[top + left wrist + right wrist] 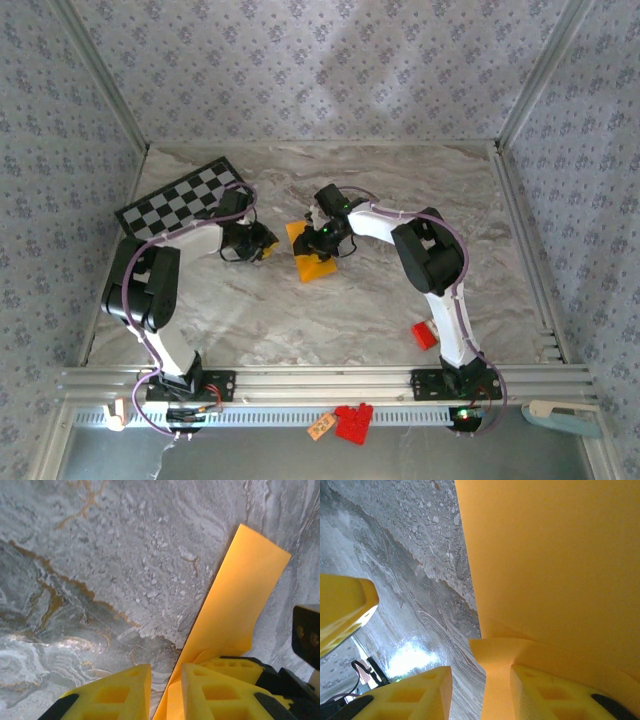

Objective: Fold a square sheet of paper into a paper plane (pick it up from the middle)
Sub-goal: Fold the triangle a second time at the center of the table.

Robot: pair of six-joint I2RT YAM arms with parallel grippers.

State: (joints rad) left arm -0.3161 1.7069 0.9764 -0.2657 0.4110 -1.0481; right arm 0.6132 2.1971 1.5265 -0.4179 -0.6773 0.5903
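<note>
The square sheet of paper is orange-yellow and partly folded, and it rests on the marble table between my two grippers. My left gripper is just short of its left edge. In the left wrist view the paper rises past the right finger, and bare table shows between it and the left finger, so the left gripper is narrowly open. My right gripper sits over the sheet's upper part. Up close, a creased flap lies in the wide gap of the right gripper, against one finger.
A black-and-white checkered board lies at the back left. A small red block sits beside the right arm's base. Red pieces rest on the front rail. Patterned walls close in the table on three sides.
</note>
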